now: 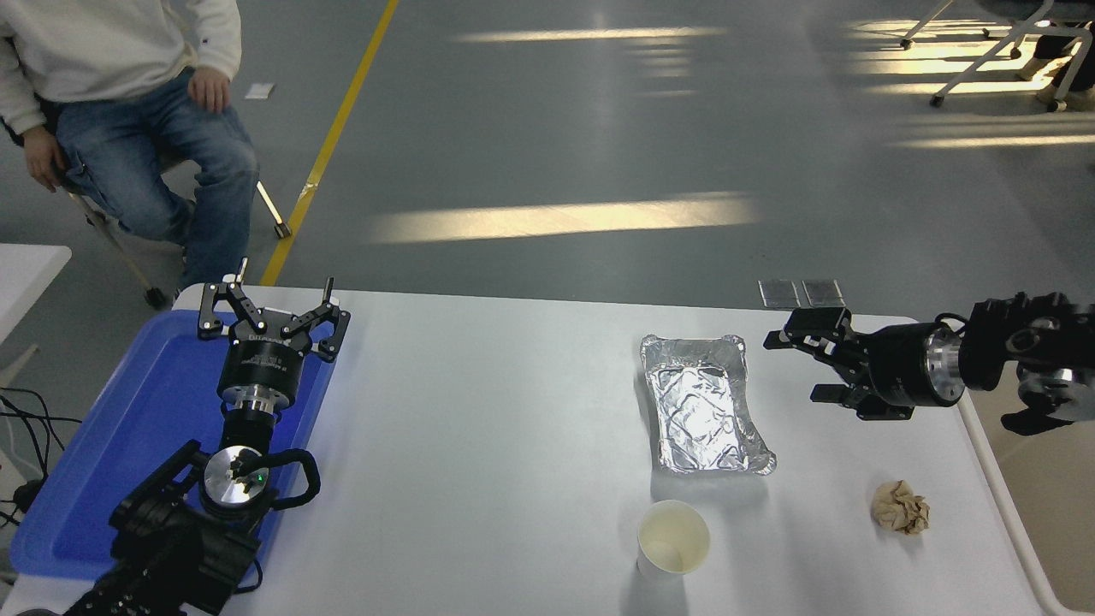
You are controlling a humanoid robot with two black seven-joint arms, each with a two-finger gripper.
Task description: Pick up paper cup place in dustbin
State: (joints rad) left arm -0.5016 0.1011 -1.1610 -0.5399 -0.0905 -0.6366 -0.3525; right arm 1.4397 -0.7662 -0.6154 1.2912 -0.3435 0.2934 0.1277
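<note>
Approach step: right gripper empty, jaws spread wide, paper cup not yet reached

Gripper hovers just beside the crinkled foil tray; cup stands upright at its 7 o'clock, near the table front edge, smooth, tapered, rolled rim. Crumpled brown paper ball at 5 o'clock. Next move, by judgement: descend to straddle the thin wall, which would crush easily. Dustbin at far right. Left gripper parked, open

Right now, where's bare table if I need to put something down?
The widest bare stretch lies between the blue tray and the foil tray. It is tighter on the right, around the paper cup, paper ball and right gripper.
</note>
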